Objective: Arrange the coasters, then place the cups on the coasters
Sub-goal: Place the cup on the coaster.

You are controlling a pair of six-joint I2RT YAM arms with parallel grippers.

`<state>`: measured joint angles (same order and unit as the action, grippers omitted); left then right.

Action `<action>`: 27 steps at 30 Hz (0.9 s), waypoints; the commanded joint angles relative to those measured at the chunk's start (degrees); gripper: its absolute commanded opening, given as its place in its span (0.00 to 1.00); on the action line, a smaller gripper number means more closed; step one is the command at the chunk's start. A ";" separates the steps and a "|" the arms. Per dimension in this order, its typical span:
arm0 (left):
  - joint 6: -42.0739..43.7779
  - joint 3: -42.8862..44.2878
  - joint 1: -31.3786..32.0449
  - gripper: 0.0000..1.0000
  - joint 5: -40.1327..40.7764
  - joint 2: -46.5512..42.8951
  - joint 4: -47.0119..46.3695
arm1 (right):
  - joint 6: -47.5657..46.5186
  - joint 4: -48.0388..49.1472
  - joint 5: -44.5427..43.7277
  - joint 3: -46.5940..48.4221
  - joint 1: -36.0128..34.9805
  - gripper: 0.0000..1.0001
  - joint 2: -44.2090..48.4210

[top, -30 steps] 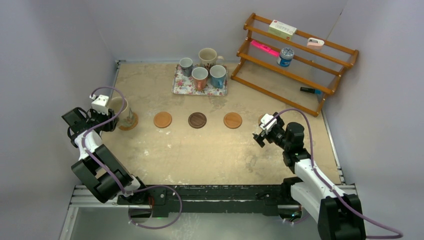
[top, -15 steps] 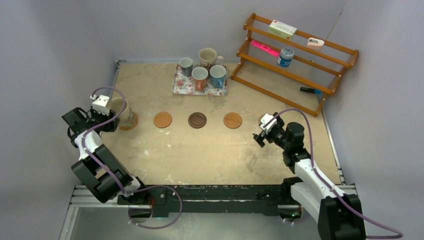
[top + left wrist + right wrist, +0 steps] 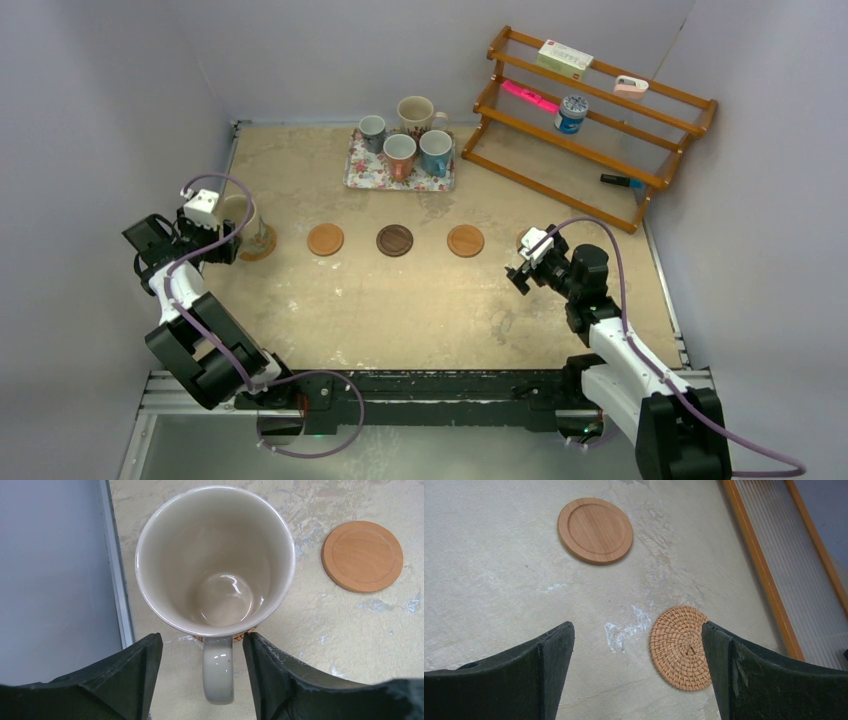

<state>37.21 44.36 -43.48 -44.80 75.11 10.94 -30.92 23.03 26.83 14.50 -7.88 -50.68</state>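
Straddling the handle (image 3: pixel 218 672) of the cream mug (image 3: pixel 215 560) with the left claw (image 3: pixel 201 650), fingers spread and touching neither side of it. Resting that mug upright at the left edge of the counter (image 3: pixel 400 310), seemingly centred on a woven coaster (image 3: pixel 264 248), though hiding most of the disc. Pointing the handle straight back along the claw's own line, so judging a straight pull-back the clean exit, any sideways drift risking a nudge. Hovering the right claw (image 3: pixel 636 627) wide apart, holding nothing, above the other woven coaster (image 3: pixel 679 647) near the right edge. Leaving four mugs (image 3: pixel 402 140) on the floral tray (image 3: pixel 355 178) at the far edge, roughly between both arms.
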 commanded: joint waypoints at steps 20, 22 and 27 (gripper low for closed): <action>0.99 4.89 -0.61 0.91 -7.22 -8.40 6.68 | 1.21 0.69 0.76 2.55 0.06 0.99 -2.93; 0.45 5.16 -0.60 1.00 -7.09 -9.73 7.31 | 1.61 0.05 0.41 3.44 0.04 0.99 -3.06; -1.04 6.23 -0.58 1.00 -4.19 -14.55 9.48 | 1.43 -4.22 0.41 8.46 0.06 0.99 -5.37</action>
<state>37.08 47.48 -43.48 -48.97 64.90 18.48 -30.15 21.43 27.62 17.10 -7.88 -54.19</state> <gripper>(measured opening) 0.997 0.987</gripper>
